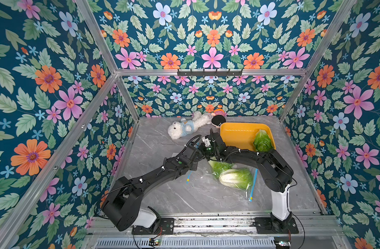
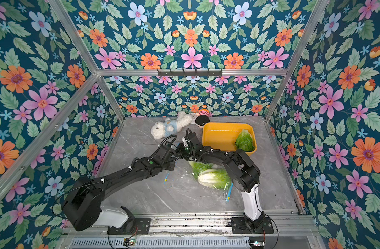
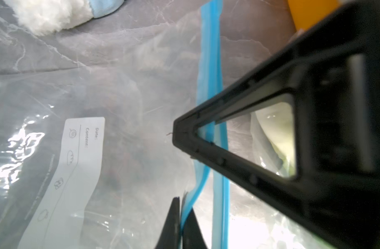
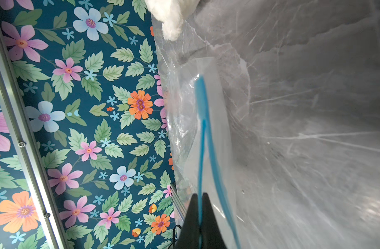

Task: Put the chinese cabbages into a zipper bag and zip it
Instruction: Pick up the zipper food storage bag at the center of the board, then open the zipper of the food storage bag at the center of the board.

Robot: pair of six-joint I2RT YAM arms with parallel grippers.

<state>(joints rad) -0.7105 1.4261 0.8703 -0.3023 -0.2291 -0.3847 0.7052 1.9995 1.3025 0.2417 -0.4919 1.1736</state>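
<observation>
A clear zipper bag (image 1: 245, 187) lies on the marble table, and two chinese cabbages (image 1: 235, 178) (image 1: 219, 167) are inside it. Both top views show them (image 2: 213, 178). A third cabbage (image 1: 262, 141) rests in the right end of the yellow tray (image 1: 234, 125). Both arms meet over the mouth of a second, empty bag left of the tray. In the left wrist view, my left gripper (image 3: 181, 200) is shut on the empty bag's blue zipper strip (image 3: 208, 71). In the right wrist view, my right gripper (image 4: 199, 195) is shut on the other lip's blue strip (image 4: 201, 97). The right finger frame (image 3: 260, 163) sits close in front of the left wrist camera.
A white plush bear (image 1: 183, 127) and a dark-haired doll (image 1: 218, 120) lie at the back by the tray. The empty bag's white label (image 3: 77, 163) faces the left wrist camera. Floral walls and aluminium posts enclose the table; the left wall (image 4: 77, 129) is far from the right gripper.
</observation>
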